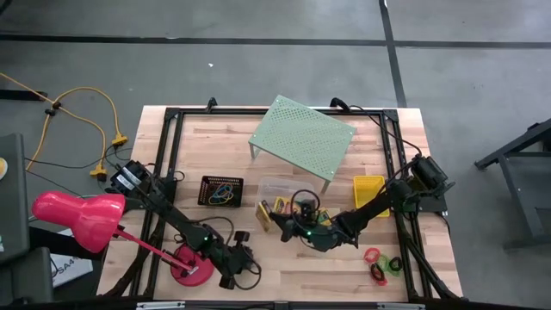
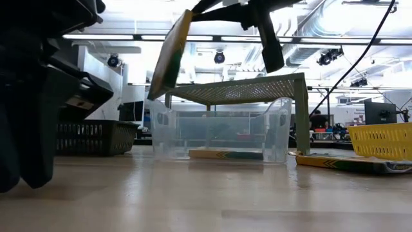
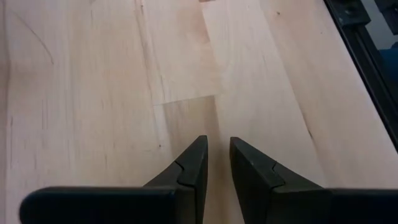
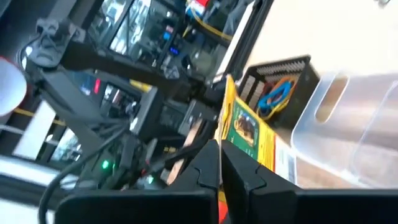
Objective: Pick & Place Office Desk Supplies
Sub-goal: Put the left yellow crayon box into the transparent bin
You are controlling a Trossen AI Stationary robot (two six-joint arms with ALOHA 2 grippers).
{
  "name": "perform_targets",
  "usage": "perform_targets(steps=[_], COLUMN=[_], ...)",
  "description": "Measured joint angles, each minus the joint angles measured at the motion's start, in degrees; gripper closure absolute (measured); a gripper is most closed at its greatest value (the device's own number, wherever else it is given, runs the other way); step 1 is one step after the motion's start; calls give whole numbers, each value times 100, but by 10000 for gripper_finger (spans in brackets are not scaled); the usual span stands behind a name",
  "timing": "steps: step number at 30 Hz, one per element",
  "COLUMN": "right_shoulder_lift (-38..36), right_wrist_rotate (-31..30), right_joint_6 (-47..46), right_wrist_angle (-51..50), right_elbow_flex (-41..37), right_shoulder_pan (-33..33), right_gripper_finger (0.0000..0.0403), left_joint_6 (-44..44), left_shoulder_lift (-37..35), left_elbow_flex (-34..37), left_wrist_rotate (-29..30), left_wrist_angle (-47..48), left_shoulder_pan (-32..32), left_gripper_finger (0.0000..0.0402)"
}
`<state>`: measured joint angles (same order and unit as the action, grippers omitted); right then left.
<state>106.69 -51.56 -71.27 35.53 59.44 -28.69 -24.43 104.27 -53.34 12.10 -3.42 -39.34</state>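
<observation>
My right gripper (image 4: 221,163) is shut on a green-and-yellow card box (image 4: 247,129), which hangs tilted in the air (image 2: 168,57) in front of the clear tub (image 1: 280,188). Another card box (image 2: 225,154) lies flat in the tub. A third (image 2: 347,163) lies on the table by the shelf leg. The black mesh tray (image 1: 221,190) holds coloured rubber bands (image 4: 275,94). Little rings (image 1: 380,263) lie near the front right. My left gripper (image 3: 217,155) hovers over bare wood near the front edge (image 1: 244,261), open with nothing between its fingers. My right gripper pinches the card box by its upper end (image 4: 232,145) between its two fingers. The fingers come nearly level from the table's right side. The box hangs down from the fingertips, tilted and lifted clear of the table (image 2: 168,57).
The pale green perforated shelf (image 1: 303,136) stands over the tub's far side. The yellow basket (image 1: 369,195) sits at the right. The pink-red desk lamp (image 1: 77,220) has its base (image 1: 191,268) beside my left arm. Bare wood lies along the front edge.
</observation>
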Motion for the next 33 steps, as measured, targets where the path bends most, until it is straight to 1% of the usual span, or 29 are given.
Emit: perform_targets(steps=[9, 12, 17, 22, 28, 33], right_shoulder_lift=[0, 0, 0, 0, 0, 0], right_wrist_rotate=[-774, -882, -761, -245, -185, 248], right_joint_6=[109, 109, -60, -282, -310, -837], right_wrist_angle=[-131, -333, -735, -1005, -1344, -2104], right_elbow_flex=[0, 0, 0, 0, 0, 2], right_shoulder_pan=[2, 53, 269, 479, 538, 547], right_gripper_finger=[400, 400, 400, 400, 400, 400], left_joint_6=[0, 0, 2, 2, 39, 42], left_shoulder_lift=[-4, -7, -7, -7, -7, -7], left_elbow_flex=[0, 0, 0, -2, -2, -2], left_wrist_rotate=[2, 2, 15, 20, 20, 20], left_wrist_angle=[-2, -2, -2, -2, -2, -2], left_shoulder_pan=[1, 2, 3, 3, 3, 3], left_gripper_finger=[338, 338, 338, 338, 338, 338])
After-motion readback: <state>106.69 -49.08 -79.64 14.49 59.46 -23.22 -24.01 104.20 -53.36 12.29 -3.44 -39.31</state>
